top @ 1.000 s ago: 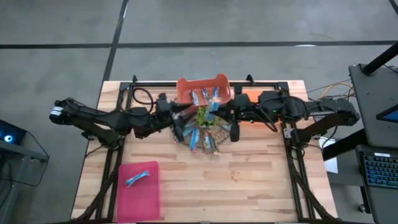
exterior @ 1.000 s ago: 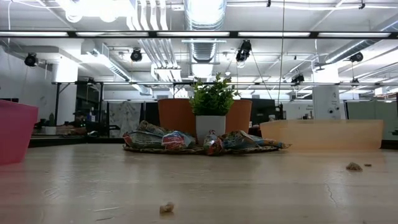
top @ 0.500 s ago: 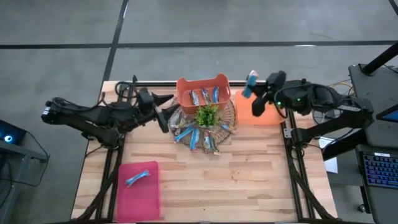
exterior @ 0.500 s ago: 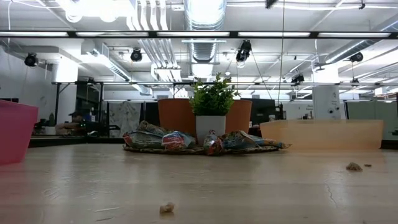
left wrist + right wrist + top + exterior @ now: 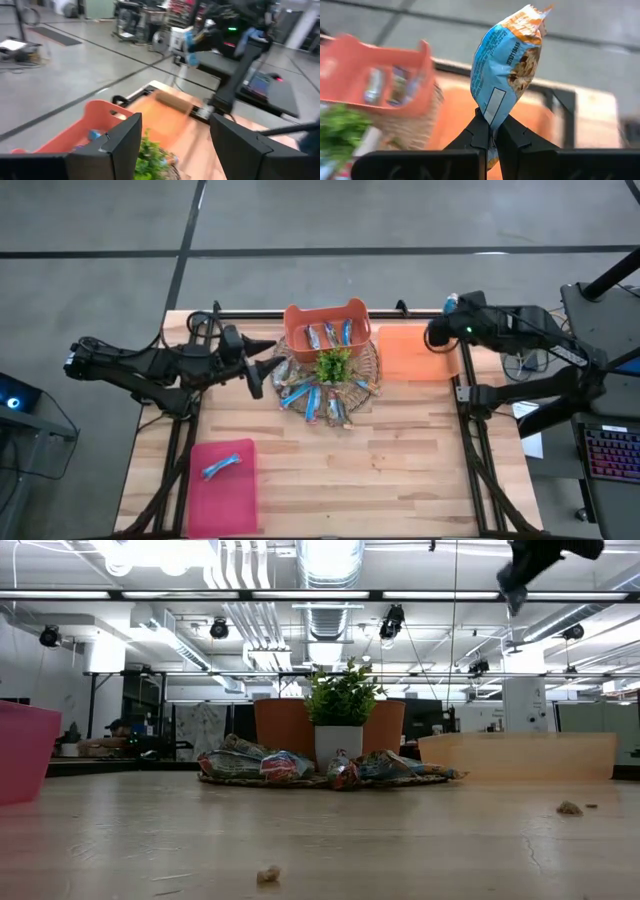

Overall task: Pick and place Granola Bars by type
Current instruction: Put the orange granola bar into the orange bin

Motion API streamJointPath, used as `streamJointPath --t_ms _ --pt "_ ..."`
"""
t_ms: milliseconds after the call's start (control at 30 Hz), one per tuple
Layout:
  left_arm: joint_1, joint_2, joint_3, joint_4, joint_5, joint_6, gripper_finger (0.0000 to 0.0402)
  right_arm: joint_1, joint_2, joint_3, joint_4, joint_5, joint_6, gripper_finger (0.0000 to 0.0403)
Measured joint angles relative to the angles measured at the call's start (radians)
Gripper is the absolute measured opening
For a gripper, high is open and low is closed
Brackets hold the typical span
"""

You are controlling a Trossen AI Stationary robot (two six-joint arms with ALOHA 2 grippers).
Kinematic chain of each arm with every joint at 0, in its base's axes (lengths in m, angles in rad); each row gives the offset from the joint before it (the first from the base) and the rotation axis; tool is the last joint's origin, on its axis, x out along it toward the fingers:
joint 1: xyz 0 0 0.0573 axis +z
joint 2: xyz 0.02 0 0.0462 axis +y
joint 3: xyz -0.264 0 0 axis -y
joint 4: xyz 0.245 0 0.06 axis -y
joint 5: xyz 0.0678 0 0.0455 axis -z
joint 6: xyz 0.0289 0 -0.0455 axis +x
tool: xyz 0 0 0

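One blue granola bar [image 5: 507, 65] clamped in right gripper [image 5: 491, 131] (raised), left gripper [image 5: 254, 373] fingers apart beside pile

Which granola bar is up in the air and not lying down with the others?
The blue bar pinched in the right end effector, held above the table's far right corner; the others lie in bins or around the plant.

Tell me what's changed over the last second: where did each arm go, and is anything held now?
The right gripper left the pile by the plant, lifting away a blue granola bar, and now holds it shut beyond the orange tray. The left gripper pulled back from the pile, open and empty. The orange bin, pink bin and remaining bars stayed put.
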Motion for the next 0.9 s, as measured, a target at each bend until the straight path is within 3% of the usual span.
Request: streamJointPath --t_ms 200,400,700,900 --pt "0.000 0.002 0.000 -0.002 0.074 -0.003 0.0216 -0.187 0.030 -0.002 -0.064 -0.188 -0.075 0.0008" --pt "0.000 0.002 0.000 -0.012 0.075 -0.004 0.0216 -0.405 0.083 -0.018 -0.076 -0.339 -0.289 0.0008" --pt "0.000 0.002 0.000 -0.034 0.075 -0.047 0.0216 -0.661 0.211 -0.064 -0.065 -0.420 -0.542 0.0008" --pt "0.000 0.002 0.000 -0.036 0.075 -0.050 0.0216 -0.665 0.227 -0.106 -0.065 -0.392 -0.542 0.0008"
